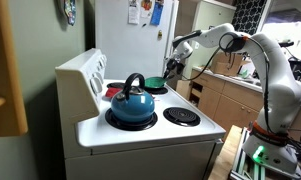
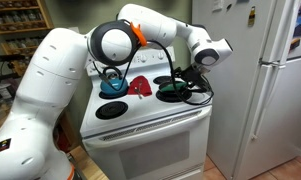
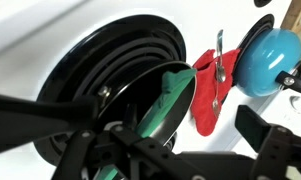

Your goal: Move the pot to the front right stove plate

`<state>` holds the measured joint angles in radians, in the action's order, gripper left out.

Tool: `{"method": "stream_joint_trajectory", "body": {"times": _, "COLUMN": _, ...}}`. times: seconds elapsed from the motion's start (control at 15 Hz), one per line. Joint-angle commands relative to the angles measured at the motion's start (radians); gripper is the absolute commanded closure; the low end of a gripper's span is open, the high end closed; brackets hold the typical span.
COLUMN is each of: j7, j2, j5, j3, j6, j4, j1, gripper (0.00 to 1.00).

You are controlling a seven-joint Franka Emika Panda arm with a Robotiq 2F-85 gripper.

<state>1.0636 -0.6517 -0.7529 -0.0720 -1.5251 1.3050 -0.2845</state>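
The green pot [image 3: 176, 92] is small and shallow with a dark inside. It lies over a black coil burner [image 3: 110, 70] on the right side of the stove top, and shows in both exterior views [image 1: 155, 87] [image 2: 172, 92]. My gripper [image 3: 180, 135] reaches down over the pot's rim [image 2: 186, 78] [image 1: 173, 68]. Its fingers stand wide apart. The right finger is clear of the pot, with white stove top showing between them. The left finger is mostly hidden among dark parts.
A blue kettle with a black handle [image 2: 112, 84] [image 1: 132, 102] [image 3: 270, 58] stands on a left burner. A red cloth [image 2: 140, 87] [image 3: 208, 92] with a spoon [image 3: 220, 62] lies mid-stove. Bare burners [image 2: 112, 110] [image 1: 180, 116] are free. A fridge [image 2: 275, 80] stands beside the stove.
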Motion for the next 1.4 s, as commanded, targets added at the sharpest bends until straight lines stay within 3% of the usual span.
{"method": "stream_joint_trajectory", "body": {"times": 0.0, "j7": -0.015, "j2": 0.058, "j5": 0.068, "j3": 0.013, "j6": -0.088, "j4": 0.062, "j1": 0.031, "gripper": 0.00}}
{"method": "stream_joint_trajectory", "body": {"times": 0.53, "j7": 0.002, "j2": 0.145, "j5": 0.254, "j3": 0.055, "j6": -0.288, "j4": 0.153, "j1": 0.082, "gripper": 0.00}}
{"method": "stream_joint_trajectory", "body": {"times": 1.33, "j7": 0.037, "j2": 0.237, "j5": 0.449, "j3": 0.081, "j6": -0.371, "j4": 0.212, "j1": 0.108, "gripper": 0.00}}
